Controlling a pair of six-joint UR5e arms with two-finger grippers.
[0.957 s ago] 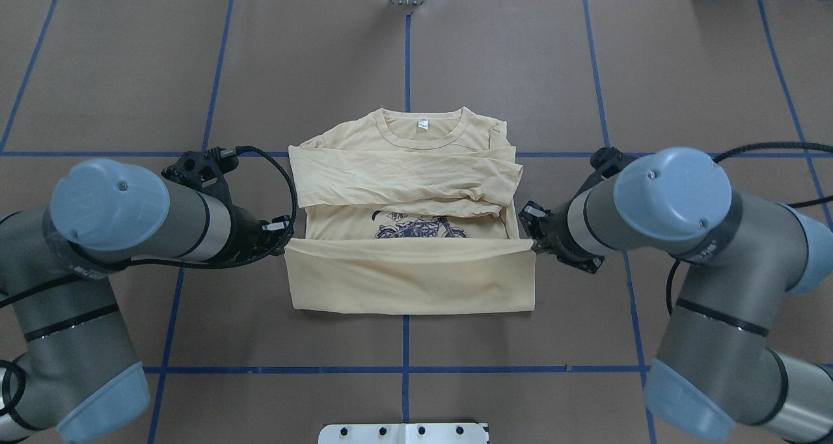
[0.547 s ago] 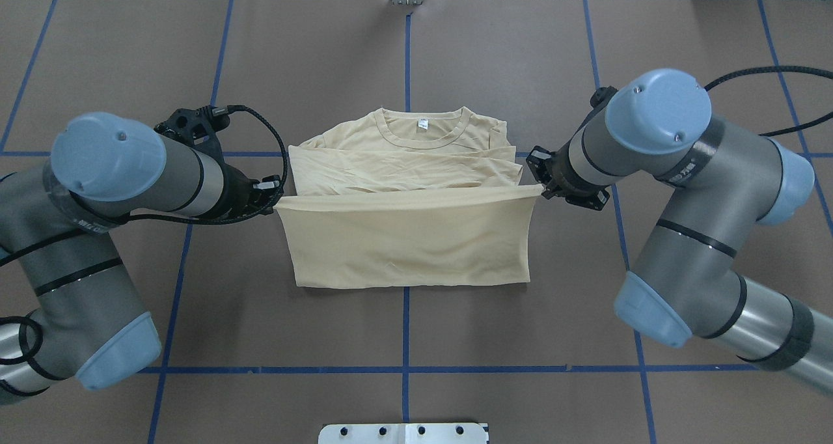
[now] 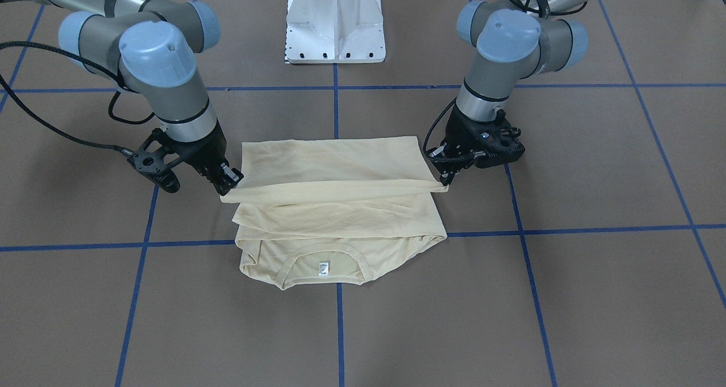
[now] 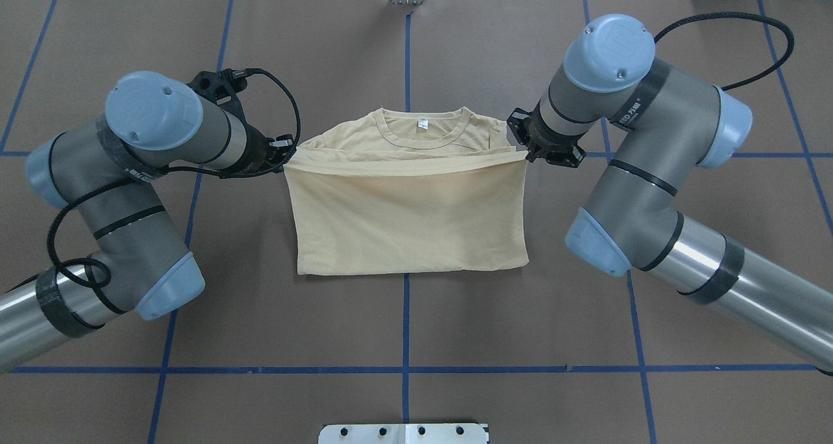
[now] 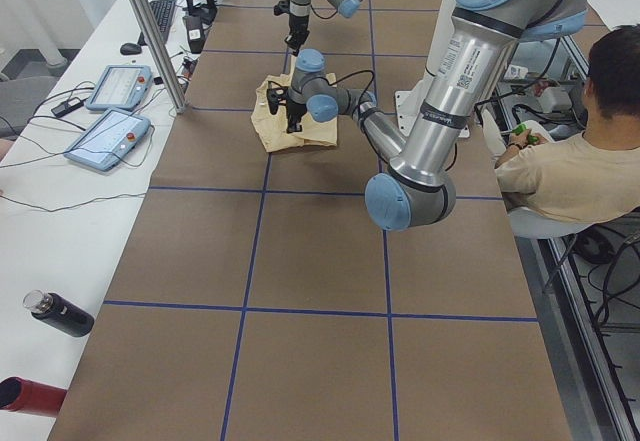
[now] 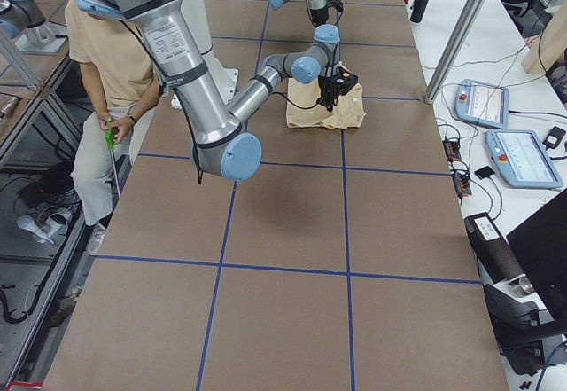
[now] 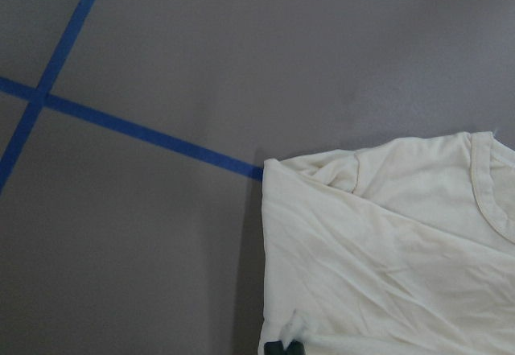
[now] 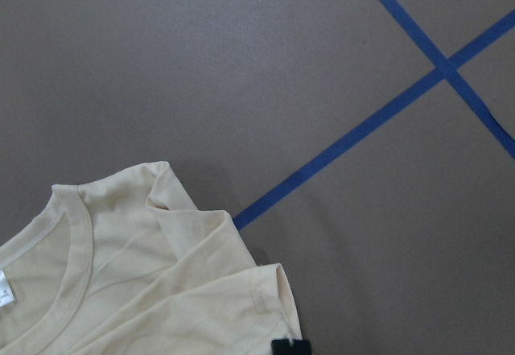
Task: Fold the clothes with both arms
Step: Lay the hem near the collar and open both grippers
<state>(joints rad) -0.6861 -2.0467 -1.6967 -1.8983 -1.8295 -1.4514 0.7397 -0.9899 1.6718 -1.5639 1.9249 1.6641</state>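
The cream-yellow T-shirt (image 4: 410, 216) lies at the table's middle, its collar and white label (image 4: 423, 124) on the far side. Its lower half is folded over the chest, hiding the print but not all of the sleeves. My left gripper (image 4: 286, 152) is shut on the hem's left corner and my right gripper (image 4: 526, 154) on its right corner, just below the collar. In the front-facing view the left gripper (image 3: 443, 181) and the right gripper (image 3: 227, 187) hold the hem edge slightly above the shirt (image 3: 334, 217). The wrist views show the shirt's shoulders (image 7: 386, 242) (image 8: 145, 291) below each gripper.
The white pedestal base (image 3: 334, 21) stands at the robot's side of the table. Blue tape lines cross the brown table cover (image 4: 403, 327). An operator (image 5: 580, 161) sits beside the table. Teach pendants (image 5: 108, 136) and a dark bottle (image 5: 60, 313) lie on the side bench.
Both grippers have carried the hem away from the robot toward the collar. The folded-over half now covers the motorcycle print but not all of the sleeves.
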